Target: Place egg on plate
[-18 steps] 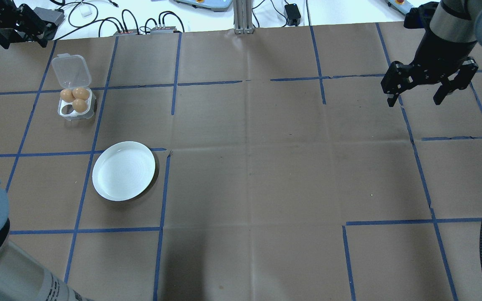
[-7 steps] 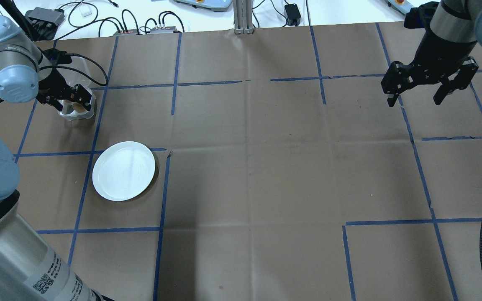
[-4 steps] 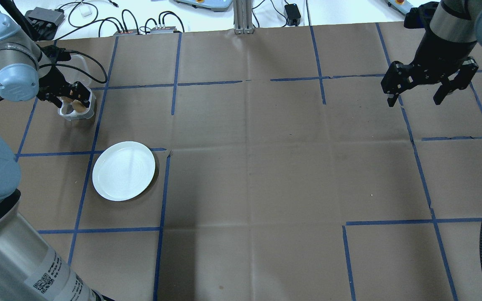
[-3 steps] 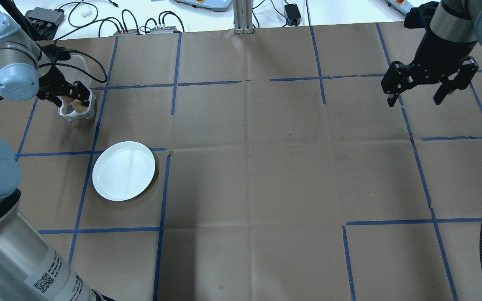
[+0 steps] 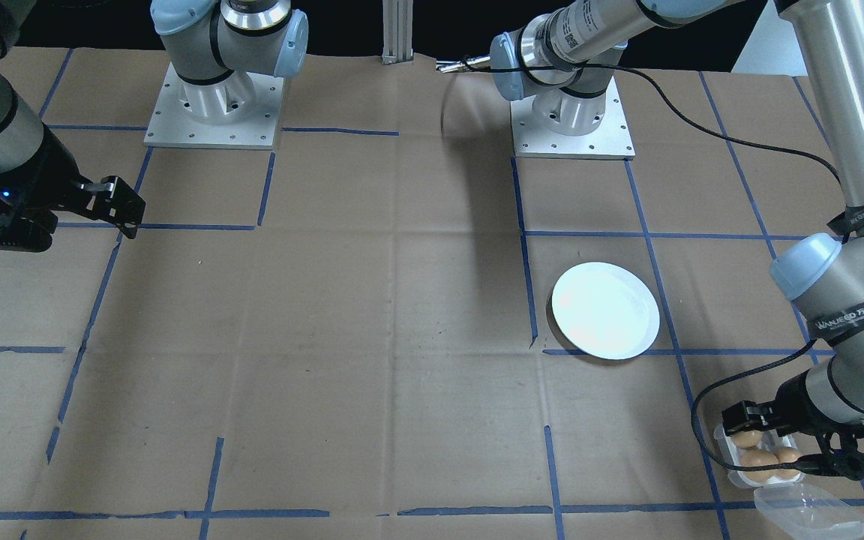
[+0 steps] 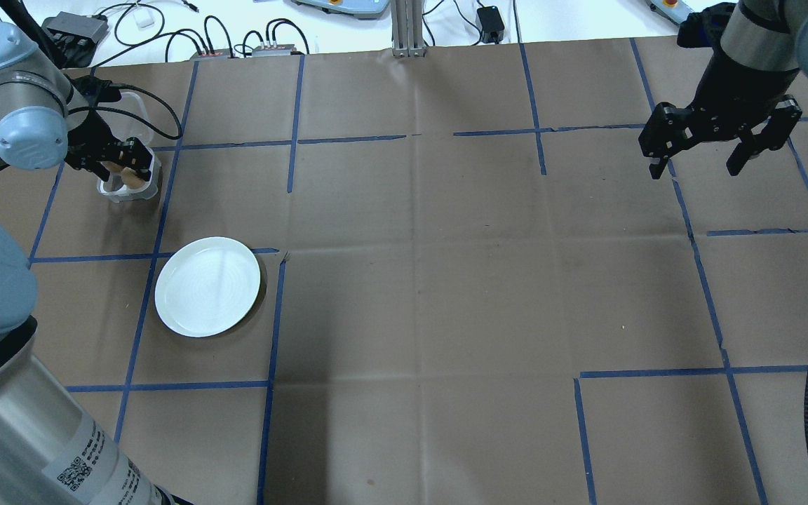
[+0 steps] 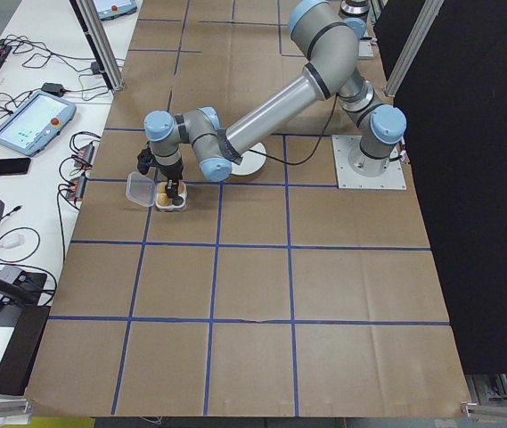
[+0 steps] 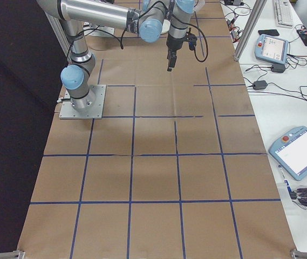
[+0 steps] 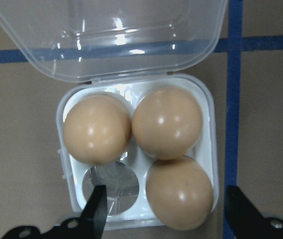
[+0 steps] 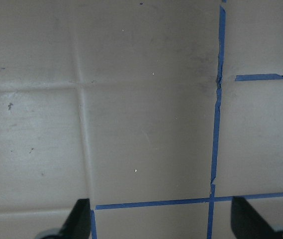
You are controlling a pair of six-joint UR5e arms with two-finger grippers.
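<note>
Three brown eggs sit in a small clear tray (image 9: pixel 209 124) with its lid (image 9: pixel 106 35) folded back; the fourth cup (image 9: pixel 110 186) is empty. My left gripper (image 9: pixel 168 211) hangs open just over the tray, its fingers either side of the egg (image 9: pixel 180 191) beside the empty cup, not touching it. The overhead view shows the same gripper (image 6: pixel 115 158) over the tray (image 6: pixel 127 193). The white plate (image 6: pixel 207 286) lies bare, nearer the robot than the tray. My right gripper (image 6: pixel 697 168) hovers open above bare paper at the far right.
Brown paper with blue tape lines covers the table (image 6: pixel 418 280). Cables and small boxes (image 6: pixel 236 42) lie past its far edge. The left arm's cable (image 5: pixel 702 405) loops beside the tray. The arm bases (image 5: pixel 571 120) stand at the robot's side.
My left arm came almost straight down and settled over the egg tray; over the last half second it barely shifted. The right arm stayed still.
</note>
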